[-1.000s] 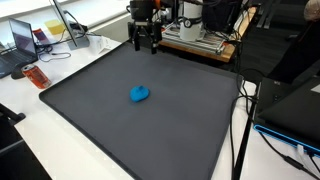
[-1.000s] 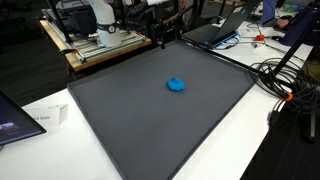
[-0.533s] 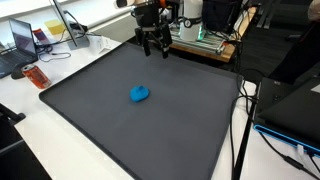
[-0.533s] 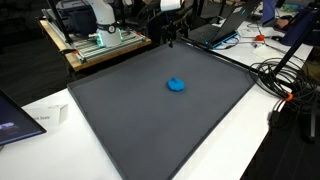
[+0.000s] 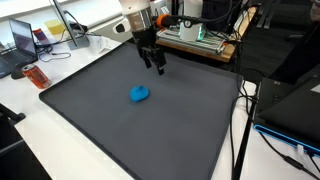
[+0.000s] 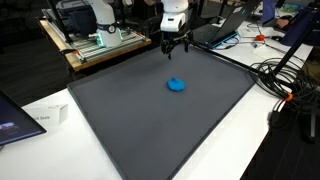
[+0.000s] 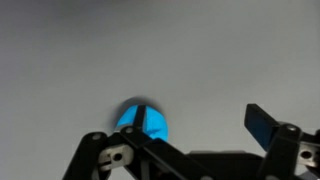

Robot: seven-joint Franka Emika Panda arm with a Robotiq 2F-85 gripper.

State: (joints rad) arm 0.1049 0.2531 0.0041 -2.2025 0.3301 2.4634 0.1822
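Blue blob [image 5: 140, 94] on the dark surface [image 5: 100, 130]; I've got my gripper [image 5: 158, 68] hovering just beyond the blob, jaws apart, holding nothing.

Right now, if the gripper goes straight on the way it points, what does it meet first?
Probably the dark mat beside the blue object; the open gripper points down toward the mat, though depth is unclear.
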